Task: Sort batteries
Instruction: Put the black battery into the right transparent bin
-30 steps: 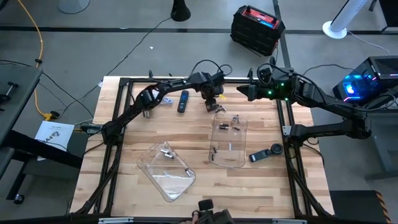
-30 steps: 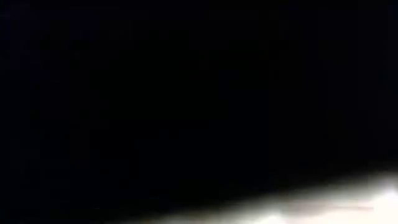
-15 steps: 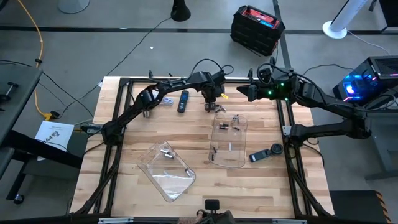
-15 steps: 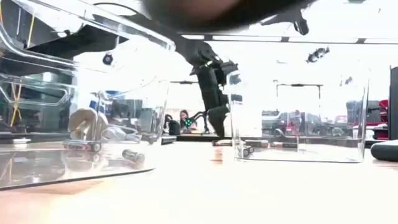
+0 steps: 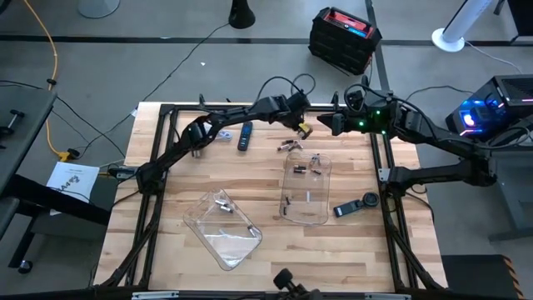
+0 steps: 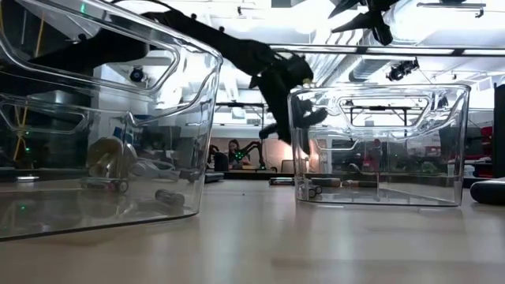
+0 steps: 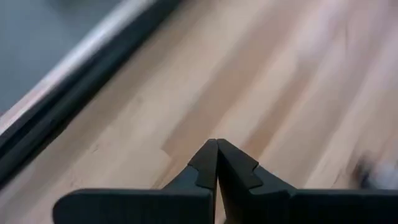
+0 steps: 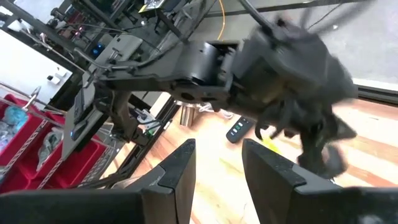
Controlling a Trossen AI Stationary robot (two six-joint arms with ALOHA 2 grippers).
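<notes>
Two or three loose batteries (image 5: 288, 146) lie on the wood near the far end of the right clear tray (image 5: 306, 190), which holds several more batteries (image 6: 316, 189). The left clear tray (image 5: 223, 227) also holds a few batteries (image 6: 170, 197). My left gripper (image 5: 301, 127) hangs above the table just beyond the loose batteries. In its wrist view the left gripper (image 7: 217, 147) is shut, with nothing between its fingers. My right gripper (image 8: 217, 163) waits open at the far right of the table, facing the left arm.
A dark remote (image 5: 245, 135) lies at the far left of the work area and another dark gadget (image 5: 356, 206) beside the right tray. A small yellow piece is on my left gripper. A metal cup (image 5: 198, 152) stands beside the left arm. A black frame rail (image 7: 74, 93) borders the table.
My left gripper has risen from the table by the loose batteries and gone a little toward the table's right and far edges. The dark thing that blocked the low view a second ago is gone.
</notes>
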